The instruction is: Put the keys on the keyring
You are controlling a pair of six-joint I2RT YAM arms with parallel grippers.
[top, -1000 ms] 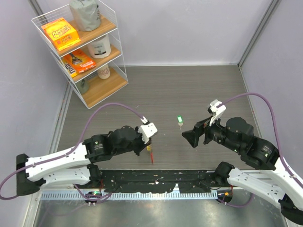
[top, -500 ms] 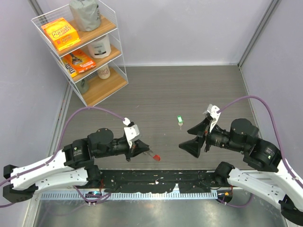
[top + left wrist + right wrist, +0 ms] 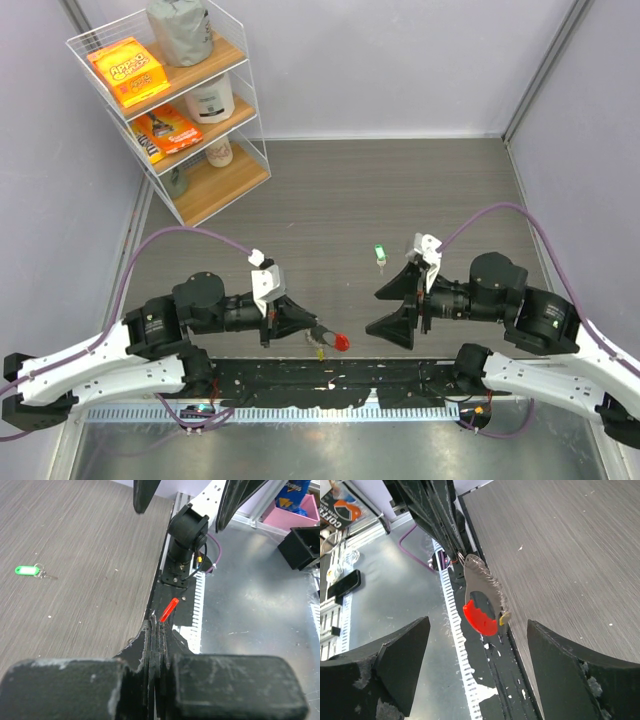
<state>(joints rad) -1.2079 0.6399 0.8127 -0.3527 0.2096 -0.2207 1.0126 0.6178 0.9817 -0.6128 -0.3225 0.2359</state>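
My left gripper [image 3: 308,328] points right over the table's near edge, shut on the keyring [image 3: 338,341]. In the left wrist view the keyring's red crescent [image 3: 170,610] sticks out past the closed fingertips. The right wrist view shows the red crescent [image 3: 480,620] hanging below a silvery part, with a small yellow piece [image 3: 505,617] touching it; I cannot tell whether that piece is threaded on. The green-headed key [image 3: 380,252] lies alone on the table, also the green key [image 3: 27,570] far left. My right gripper [image 3: 384,311] stands open, facing the keyring from the right, a short gap away.
A white wire shelf rack [image 3: 170,110] with boxes and jars stands at the back left. The arms' black base rail [image 3: 330,380] and a metal surface run along the near edge, right below the keyring. Grey walls close in both sides.
My left gripper swung from slanting down to pointing right, carrying the keyring slightly nearer the front edge. My right gripper moved left and down toward it, its jaws narrowing slightly.
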